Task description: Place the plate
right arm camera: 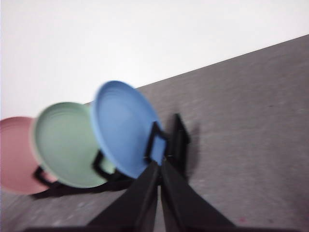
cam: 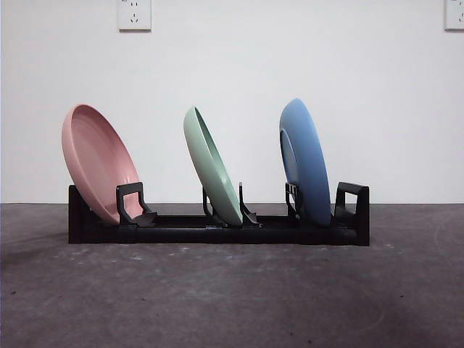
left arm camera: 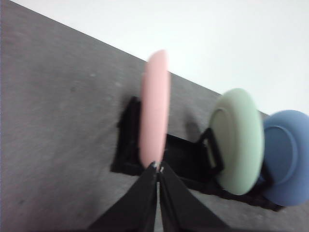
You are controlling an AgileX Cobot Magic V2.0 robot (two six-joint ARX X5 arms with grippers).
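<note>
Front view low, level; both wrist views oblique, sharing rack [cam: 217, 233].

Left gripper [left arm camera: 158, 169]: 2 matte black tapering jaws. Right gripper [right arm camera: 159, 166]: 2 identical black wedge jaws.

Table: dark grey surface [cam: 232, 304], speckled, running back to the wall.
Wall: plain white [cam: 232, 80], behind the table.
Sockets: one [cam: 134, 14] high on the wall, another [cam: 454, 14] at its right edge.

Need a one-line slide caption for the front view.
Pink plate, green plate and blue plate stand in the black rack.
</note>
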